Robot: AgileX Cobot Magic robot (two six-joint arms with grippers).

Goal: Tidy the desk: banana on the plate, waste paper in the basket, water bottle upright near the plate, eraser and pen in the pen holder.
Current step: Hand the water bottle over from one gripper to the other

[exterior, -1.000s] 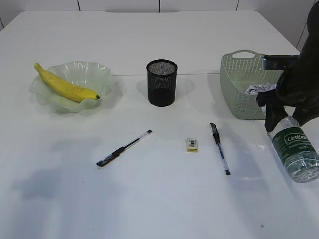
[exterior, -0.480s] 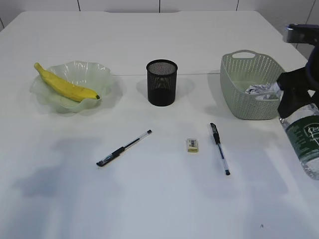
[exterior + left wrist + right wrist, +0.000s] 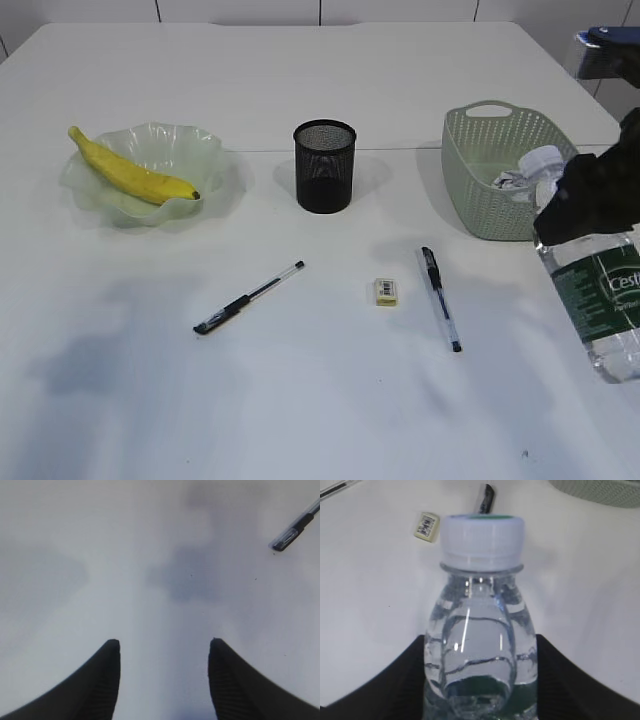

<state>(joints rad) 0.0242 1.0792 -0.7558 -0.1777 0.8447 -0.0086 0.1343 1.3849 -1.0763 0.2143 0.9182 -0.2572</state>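
Observation:
My right gripper [image 3: 590, 205] is shut on the clear water bottle [image 3: 590, 285], green label, white cap, held tilted above the table at the right edge; it fills the right wrist view [image 3: 481, 645]. The banana [image 3: 130, 172] lies on the pale green plate [image 3: 205, 150]. Crumpled waste paper [image 3: 512, 182] is in the green basket [image 3: 480, 205]. The black mesh pen holder [image 3: 325, 166] stands mid-table. Two pens [image 3: 248, 298] [image 3: 440, 296] and a yellow eraser [image 3: 386, 291] lie on the table. My left gripper [image 3: 164, 645] is open over bare table, a pen tip [image 3: 295, 527] at upper right.
The white table [image 3: 320, 400] has a seam across it behind the pen holder. The eraser [image 3: 426, 526] and a pen end [image 3: 485, 497] show beyond the bottle cap in the right wrist view, with the basket's rim [image 3: 600, 490] at top right.
My right gripper has lifted the bottle and turned it: the cap now points up and left beside the basket, the bottle's body hanging lower right. Nothing else on the table moved.

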